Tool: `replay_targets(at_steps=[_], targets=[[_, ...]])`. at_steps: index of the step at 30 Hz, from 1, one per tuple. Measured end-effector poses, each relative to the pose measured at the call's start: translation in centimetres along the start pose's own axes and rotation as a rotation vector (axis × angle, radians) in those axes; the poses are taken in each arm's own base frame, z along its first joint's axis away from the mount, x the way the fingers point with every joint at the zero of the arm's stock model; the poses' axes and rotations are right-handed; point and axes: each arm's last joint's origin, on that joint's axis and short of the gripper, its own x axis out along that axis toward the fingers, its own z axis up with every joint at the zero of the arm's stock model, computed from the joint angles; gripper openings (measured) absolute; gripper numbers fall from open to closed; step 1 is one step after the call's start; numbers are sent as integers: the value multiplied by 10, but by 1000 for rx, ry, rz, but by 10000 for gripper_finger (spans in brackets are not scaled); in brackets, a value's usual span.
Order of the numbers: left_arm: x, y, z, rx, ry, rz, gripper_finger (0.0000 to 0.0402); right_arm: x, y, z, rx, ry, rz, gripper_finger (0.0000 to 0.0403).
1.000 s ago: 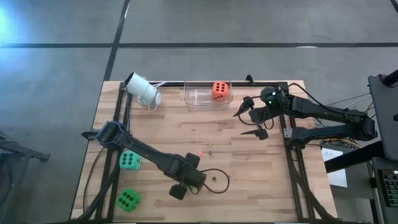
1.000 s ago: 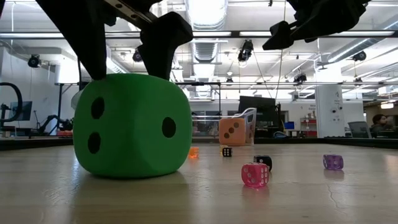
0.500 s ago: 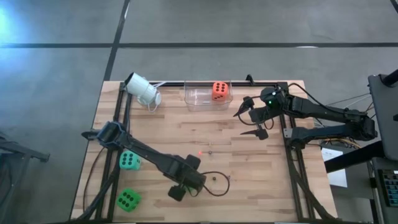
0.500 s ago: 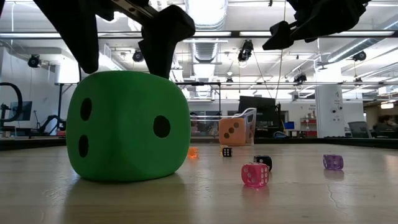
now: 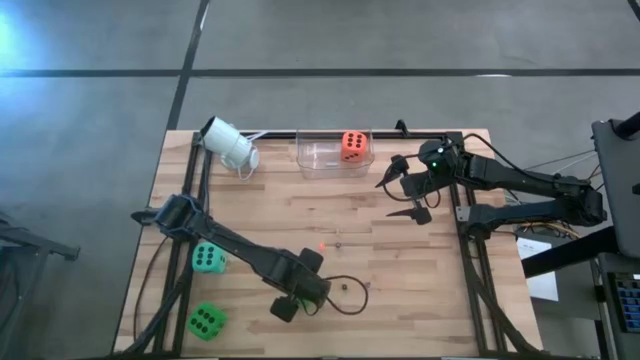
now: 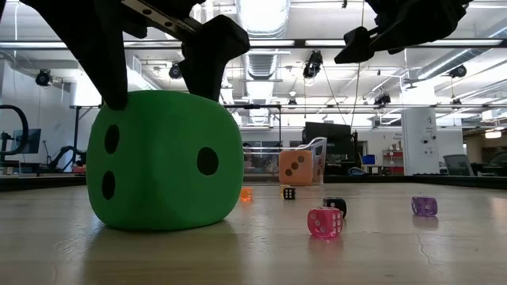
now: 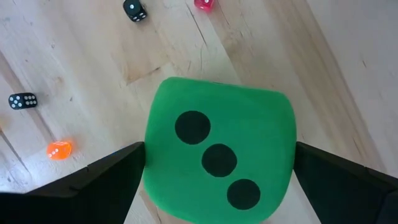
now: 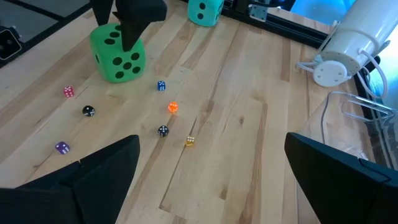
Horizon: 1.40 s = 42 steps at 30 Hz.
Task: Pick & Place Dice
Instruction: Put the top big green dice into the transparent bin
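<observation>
A green die point(image 7: 219, 152) sits on the table under my left gripper point(image 7: 221, 177). The gripper is open and points down, with one finger on each side of the die. In the high view the gripper point(image 5: 293, 297) hides this die. A teal die point(image 5: 207, 258) and a second green die point(image 5: 205, 322) rest near the table's left edge. An orange-red die point(image 5: 352, 146) lies in a clear box point(image 5: 318, 160) at the far edge. Several tiny dice point(image 8: 173, 107) are scattered on the wood. My right gripper point(image 5: 400, 197) hangs open at the far right, holding nothing. My left gripper comes at the green die from above, fingers pointing down. One finger point(image 7: 115, 171) lies against the die's side point(image 7: 152, 155) and the other finger point(image 7: 336, 180) lies against the opposite side. In the low view they reach only its upper edges point(image 6: 119, 107). The die rests flat on the table.
A white cup point(image 5: 230, 145) lies on its side at the far left corner. A pink die point(image 6: 325, 222), a black die point(image 6: 334, 206) and a purple die point(image 6: 424, 206) lie close to the green die. Black frame rails point(image 5: 470, 250) run along both side edges.
The green die under my left gripper has turned a little on the table: in the low view its pips have shifted to the left. It stays resting on the wood between the fingers.
</observation>
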Motion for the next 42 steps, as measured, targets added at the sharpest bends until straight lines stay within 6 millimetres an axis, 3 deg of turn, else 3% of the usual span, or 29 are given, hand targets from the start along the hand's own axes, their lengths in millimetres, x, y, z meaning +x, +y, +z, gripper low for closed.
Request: replay_targets(at_steps=[13,28,42], targets=[[17,-1,-3,-4,-49,-5,400,0,0,0,0,0,0,400],[18,3,-4,-12,-52,-8,398,0,0,0,0,0,0,400],[18,18,-5,-20,-66,-142,358,0,0,0,0,0,0,400]])
